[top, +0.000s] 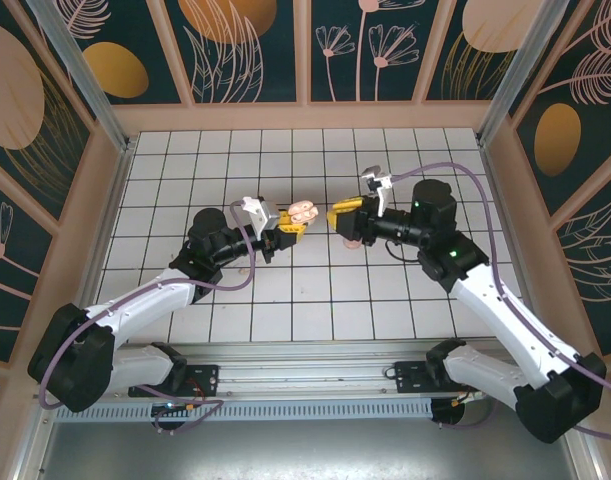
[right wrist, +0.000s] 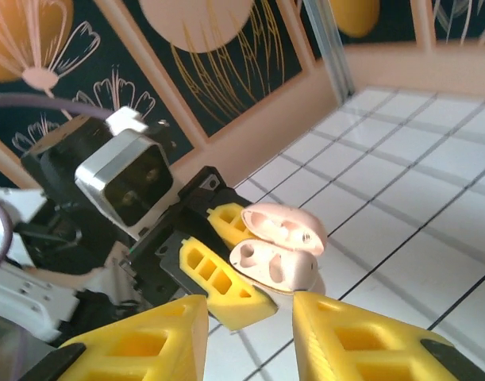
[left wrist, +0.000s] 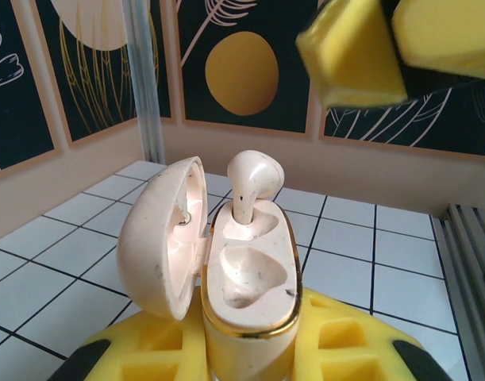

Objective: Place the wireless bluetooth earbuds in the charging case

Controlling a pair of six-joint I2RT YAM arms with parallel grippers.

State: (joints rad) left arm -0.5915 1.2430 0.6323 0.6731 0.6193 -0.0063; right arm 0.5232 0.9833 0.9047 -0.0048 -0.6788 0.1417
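My left gripper [top: 290, 222] is shut on the charging case [left wrist: 246, 270], holding it upright above the tiles. The case's lid [left wrist: 159, 238] hangs open to the left. One pale cream earbud [left wrist: 254, 178] stands stem-down in the far slot, its head sticking out. The near slot [left wrist: 246, 274] is empty. The second earbud is out of view. My right gripper [right wrist: 250, 317] faces the case [right wrist: 278, 254] from close by, open with nothing between its yellow fingers [left wrist: 353, 51]. In the top view the case [top: 303, 211] sits between both grippers, the right gripper [top: 339, 213] just to its right.
A round pink thing [top: 353, 241] lies on the white tiled floor [top: 315, 300] under the right gripper. Pink-framed patterned walls [top: 305, 50] close in the back and sides. Grey rails [top: 315, 385] run along the near edge by the arm bases.
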